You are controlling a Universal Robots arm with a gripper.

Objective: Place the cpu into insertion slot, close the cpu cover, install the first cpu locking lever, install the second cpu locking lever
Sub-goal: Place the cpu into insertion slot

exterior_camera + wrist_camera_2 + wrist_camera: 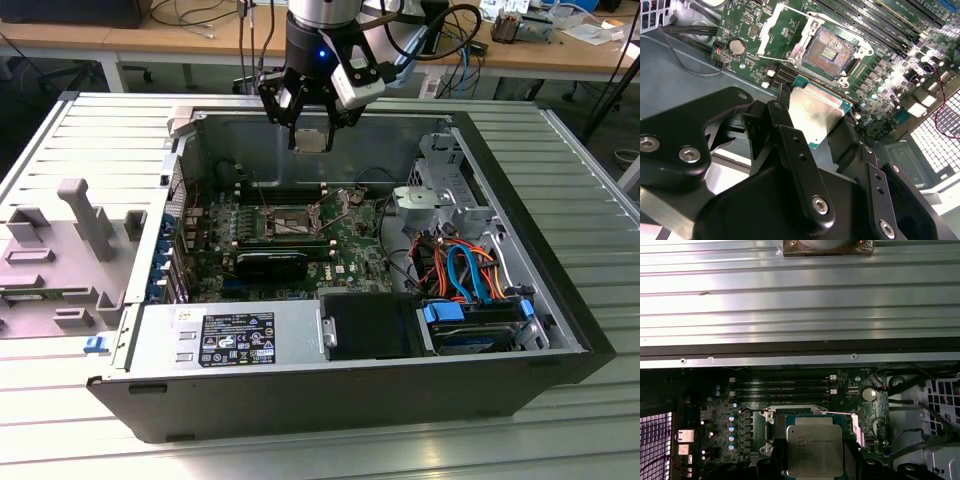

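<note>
The gripper (310, 132) hung over the open case, its fingers drawn in on the cpu (311, 141), which it held level by two opposite edges. In the exterior view the chip sat in the air at 12 o'clock from the socket (285, 222), clear of the board and not yet in it. In the second wrist view the cpu (815, 112) showed its dull metal top, with the bare socket (832, 50) beyond it and the cover (801, 44) seemingly swung up off it.

I judged the chip light, stiff and thin, smooth on top, so it would be apt to slip if pinched lightly. Its underside contacts and the socket's pins looked the fragile parts. The edges were the right place to hold it, as it was held.

Around the socket in the exterior view:
- The memory slots (290, 190) lay close at 12 o'clock, between the socket and the case wall (300, 165) under the gripper.
- A metal bracket (425, 200) stood at 3 o'clock.
- Orange and blue cables (465, 265) lay near 4 o'clock.
- The power supply (230, 335) sat at 6 o'clock.

The raised cover and the close slots seemed the likeliest obstacles.
</note>
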